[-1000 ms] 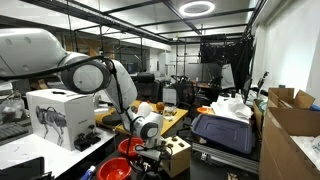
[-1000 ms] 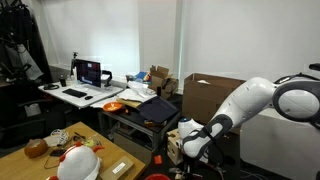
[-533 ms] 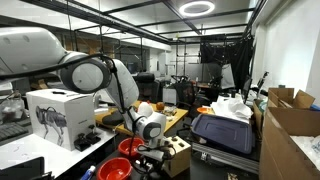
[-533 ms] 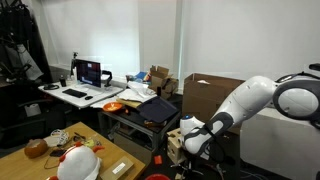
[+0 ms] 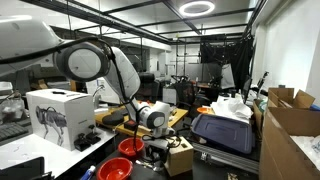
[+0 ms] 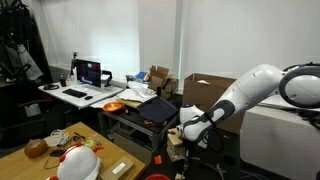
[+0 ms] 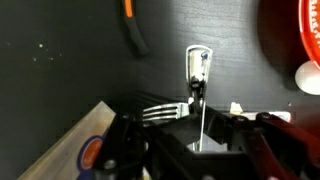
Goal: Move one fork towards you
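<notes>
In the wrist view a metal fork (image 7: 157,112) lies with its tines pointing left, right at the dark jaws of my gripper (image 7: 200,140). A second shiny utensil handle (image 7: 198,63) runs upward from the same spot over the black surface. The jaws are dark and blurred, so I cannot tell whether they grip the fork. In both exterior views the gripper (image 5: 157,152) (image 6: 183,135) hangs low beside a wooden box, and the fork is too small to see there.
A red bowl (image 7: 300,40) sits at the right edge of the wrist view, with an orange-handled tool (image 7: 131,25) at the top and a wooden box with a blue-and-orange logo (image 7: 88,152) at lower left. A red bowl (image 5: 115,168), a wooden box (image 5: 179,157) and cluttered tables (image 6: 100,100) surround the arm.
The arm has straightened and the wrist has risen a little and shifted sideways, carrying the gripper with it.
</notes>
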Controlling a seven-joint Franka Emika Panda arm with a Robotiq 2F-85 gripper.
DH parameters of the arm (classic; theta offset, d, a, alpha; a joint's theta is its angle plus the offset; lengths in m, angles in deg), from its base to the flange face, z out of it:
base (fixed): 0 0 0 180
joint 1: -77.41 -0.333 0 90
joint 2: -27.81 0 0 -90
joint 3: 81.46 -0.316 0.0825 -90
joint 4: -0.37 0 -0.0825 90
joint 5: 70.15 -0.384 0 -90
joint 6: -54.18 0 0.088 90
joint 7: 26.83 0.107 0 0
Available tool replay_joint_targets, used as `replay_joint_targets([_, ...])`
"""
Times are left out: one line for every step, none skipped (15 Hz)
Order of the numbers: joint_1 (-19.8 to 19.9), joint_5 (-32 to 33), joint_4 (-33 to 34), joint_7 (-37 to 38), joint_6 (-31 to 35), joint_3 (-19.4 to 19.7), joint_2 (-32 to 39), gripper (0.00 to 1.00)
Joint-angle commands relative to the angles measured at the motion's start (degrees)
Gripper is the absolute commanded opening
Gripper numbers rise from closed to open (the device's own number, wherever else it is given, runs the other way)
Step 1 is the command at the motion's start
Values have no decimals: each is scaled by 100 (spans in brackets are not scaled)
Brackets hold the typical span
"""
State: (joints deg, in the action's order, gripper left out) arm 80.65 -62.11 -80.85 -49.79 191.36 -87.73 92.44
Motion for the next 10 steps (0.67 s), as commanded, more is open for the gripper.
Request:
replay_joint_targets([-26, -136, -544, 189, -123, -36, -667, 0])
replay_joint_targets([-38, -157, -611, 219, -143, -62, -764, 0])
replay_joint_targets([-47, -174, -678, 233, -158, -86, -853, 0])
replay_joint_targets([-53, -194, -755, 231, -167, -114, -939, 0])
replay_joint_targets([-73, -212, -814, 232, -177, -133, -1008, 0])
replay_joint_targets([-93, -233, -893, 229, -180, -156, -1087, 0])
replay_joint_targets([-98, -267, -958, 214, -180, -188, -1149, 0])
replay_joint_targets([-105, -296, -1026, 206, -178, -220, -1205, 0])
replay_joint_targets([-101, -327, -1100, 182, -181, -265, -1256, 0])
replay_joint_targets([-100, -360, -1171, 167, -169, -300, -1298, 0])
